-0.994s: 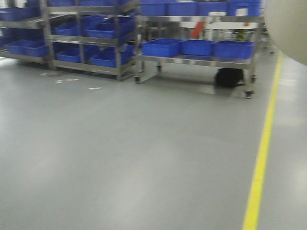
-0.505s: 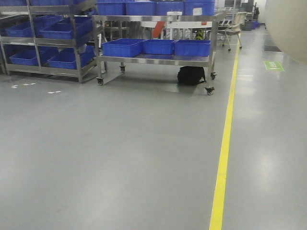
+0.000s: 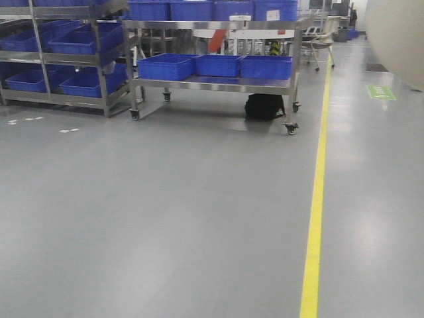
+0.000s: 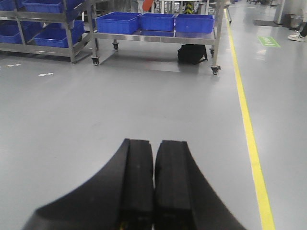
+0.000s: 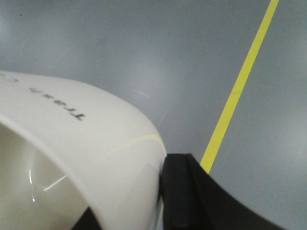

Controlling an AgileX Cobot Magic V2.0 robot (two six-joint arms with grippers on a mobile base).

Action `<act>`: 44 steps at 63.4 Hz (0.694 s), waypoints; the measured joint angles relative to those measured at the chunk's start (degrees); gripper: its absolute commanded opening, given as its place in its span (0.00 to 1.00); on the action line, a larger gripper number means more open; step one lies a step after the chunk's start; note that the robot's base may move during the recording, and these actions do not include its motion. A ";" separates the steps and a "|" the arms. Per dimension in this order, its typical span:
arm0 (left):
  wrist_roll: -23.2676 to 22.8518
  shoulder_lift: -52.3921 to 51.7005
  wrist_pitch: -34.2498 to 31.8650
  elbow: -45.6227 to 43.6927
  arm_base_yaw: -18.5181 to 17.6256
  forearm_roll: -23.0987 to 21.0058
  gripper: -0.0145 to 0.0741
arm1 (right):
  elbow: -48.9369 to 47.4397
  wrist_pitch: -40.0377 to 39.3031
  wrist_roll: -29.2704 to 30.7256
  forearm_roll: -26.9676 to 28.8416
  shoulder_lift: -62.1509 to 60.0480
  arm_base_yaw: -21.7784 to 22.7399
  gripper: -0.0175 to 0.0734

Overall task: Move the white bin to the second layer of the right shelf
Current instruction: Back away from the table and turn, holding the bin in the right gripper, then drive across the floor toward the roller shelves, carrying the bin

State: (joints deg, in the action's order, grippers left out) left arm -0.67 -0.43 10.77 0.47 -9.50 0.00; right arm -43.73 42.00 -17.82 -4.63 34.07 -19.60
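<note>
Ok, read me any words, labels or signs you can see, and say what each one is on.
"trash", probably: dark upside-down print on the white bin; a second mark beside it is cut off.
Green floor sign: too blurred to read.
White labels on the upper blue crates: too small to read.

- White bin (image 5: 72, 139): glossy cream-white, with small dark grey lettering near the rim.
- Floor (image 3: 165, 218): plain pale grey, with a few small white marks (image 3: 66, 130).
- Floor line (image 3: 317, 199): bright yellow.
- Crates (image 3: 215, 65): solid blue.
- Cart (image 3: 212, 84) and rack (image 3: 66, 101): silver steel.
- Bag (image 3: 264, 106): black.
- Floor sign (image 3: 381, 92): green with a pale marking.
- Left gripper (image 4: 154, 146) and right gripper (image 5: 139, 191): matt black.
</note>
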 measured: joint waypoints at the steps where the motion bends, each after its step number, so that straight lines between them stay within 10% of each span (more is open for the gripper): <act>1: 0.00 0.00 0.00 0.00 0.00 0.00 0.26 | 0.00 0.00 0.00 0.00 0.00 0.00 0.25; 44: 0.00 0.00 0.00 0.00 0.00 0.00 0.26 | 0.00 0.00 0.00 0.00 0.00 0.00 0.25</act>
State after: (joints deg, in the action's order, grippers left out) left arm -0.67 -0.43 10.77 0.47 -9.50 0.00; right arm -43.73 42.00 -17.82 -4.63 34.07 -19.60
